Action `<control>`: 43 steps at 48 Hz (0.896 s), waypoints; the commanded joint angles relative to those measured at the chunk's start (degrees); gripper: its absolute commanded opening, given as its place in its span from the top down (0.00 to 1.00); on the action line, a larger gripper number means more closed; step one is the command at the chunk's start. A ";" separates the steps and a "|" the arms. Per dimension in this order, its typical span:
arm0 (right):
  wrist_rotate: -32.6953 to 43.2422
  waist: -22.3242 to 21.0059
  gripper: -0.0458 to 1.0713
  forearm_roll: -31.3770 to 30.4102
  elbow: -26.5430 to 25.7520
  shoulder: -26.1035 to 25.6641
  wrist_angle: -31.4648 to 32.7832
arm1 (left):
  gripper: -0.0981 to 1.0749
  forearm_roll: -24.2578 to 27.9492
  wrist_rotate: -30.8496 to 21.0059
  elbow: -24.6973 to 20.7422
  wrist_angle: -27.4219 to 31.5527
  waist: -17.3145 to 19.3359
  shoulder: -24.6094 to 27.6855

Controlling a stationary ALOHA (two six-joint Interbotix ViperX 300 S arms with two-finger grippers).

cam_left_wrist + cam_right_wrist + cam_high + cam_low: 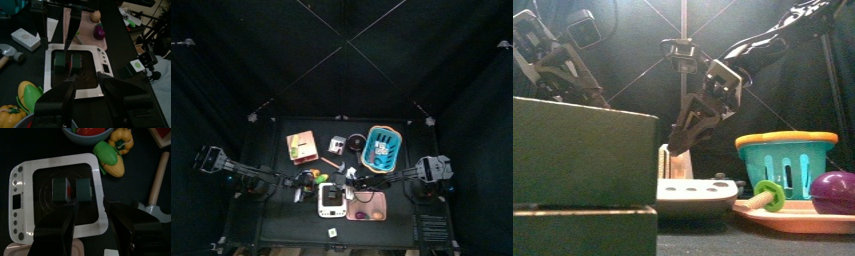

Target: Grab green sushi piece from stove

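Two green sushi pieces (70, 190) lay side by side on the stove (59, 230). Both the left gripper (85, 80) and right gripper (89, 213) hovered above it, jaws spread, grasping nothing.

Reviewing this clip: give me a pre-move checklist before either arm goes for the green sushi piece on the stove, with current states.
1. Green sushi piece on the white toy stove: ok.
2. Right gripper open above stove: ok.
3. Left gripper open, also over stove: ok.
4. Both grippers crowd the same stove; collision clearance: cannot tell.
5. Dark piece beside the sushi, touching or apart: apart.
6. Yellow toy corn clear of the stove: ok.
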 commanded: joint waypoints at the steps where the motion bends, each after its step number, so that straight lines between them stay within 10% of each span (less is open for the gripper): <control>1: -0.09 0.53 0.23 -0.09 -1.23 -1.23 0.00 | 0.26 0.00 0.00 -0.62 -0.09 0.00 0.00; 43: -0.09 0.09 0.24 -0.26 -3.78 2.55 0.35 | 0.26 0.00 0.00 -0.62 -0.09 0.00 0.00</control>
